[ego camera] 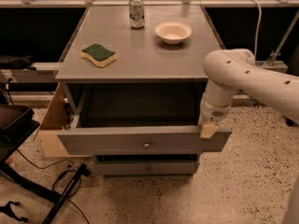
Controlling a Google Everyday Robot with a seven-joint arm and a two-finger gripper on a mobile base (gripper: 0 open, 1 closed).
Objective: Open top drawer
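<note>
The grey desk (140,55) has its top drawer (112,141) pulled well out beneath the desktop. A white arm (252,76) reaches in from the right. Its hand (209,129) sits at the right end of the drawer front's upper edge; it is shut. A bowl (173,32), a sponge (98,54) and a can (136,12) stand on top.

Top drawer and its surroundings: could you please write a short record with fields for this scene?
top drawer: pulled out
knob: centre of the drawer front, nothing on it
gripper: at the right end of the drawer front, by its upper edge
cabinet top: green sponge, can, bowl
lower drawer: below, set further back
</note>
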